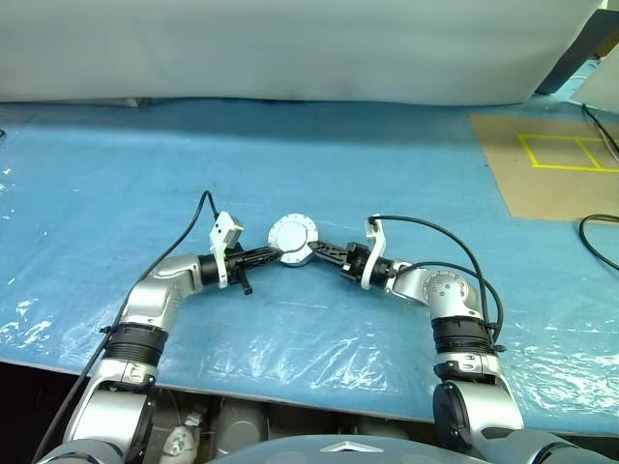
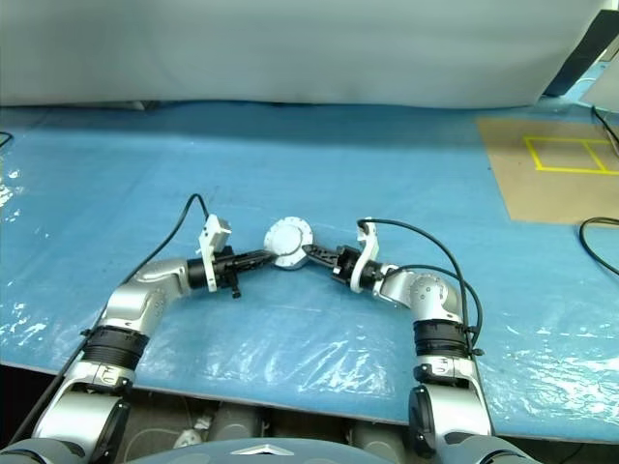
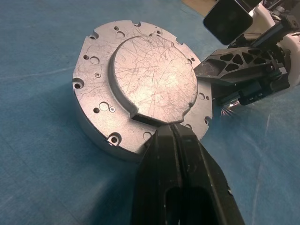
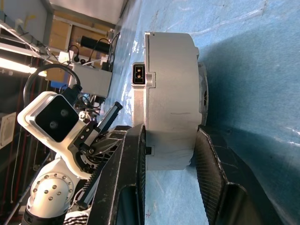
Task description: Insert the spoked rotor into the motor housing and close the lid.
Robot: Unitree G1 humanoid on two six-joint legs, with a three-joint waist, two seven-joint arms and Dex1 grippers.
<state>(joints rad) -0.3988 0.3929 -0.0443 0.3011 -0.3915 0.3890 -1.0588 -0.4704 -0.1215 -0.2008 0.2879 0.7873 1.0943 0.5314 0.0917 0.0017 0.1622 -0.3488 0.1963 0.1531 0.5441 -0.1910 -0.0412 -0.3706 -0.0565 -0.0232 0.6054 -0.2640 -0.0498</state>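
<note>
The motor housing (image 1: 293,239) is a round silver puck held above the blue table, with its scratched silver lid (image 3: 150,75) sitting on top. The copper windings and the spoked rotor are hidden. My left gripper (image 3: 171,129) is shut, and its tips touch the lid's raised edge from the left. From the right, my right gripper (image 4: 169,131) clasps the housing's rim. One finger (image 4: 133,154) lies on the lid face and the other finger (image 4: 211,159) sits under the base.
Clear plastic film covers the blue table (image 1: 116,193). A brown board with yellow tape squares (image 1: 556,159) lies at the far right, and a black cable (image 1: 600,242) lies near it. The table's front edge (image 1: 290,387) runs close to the arms.
</note>
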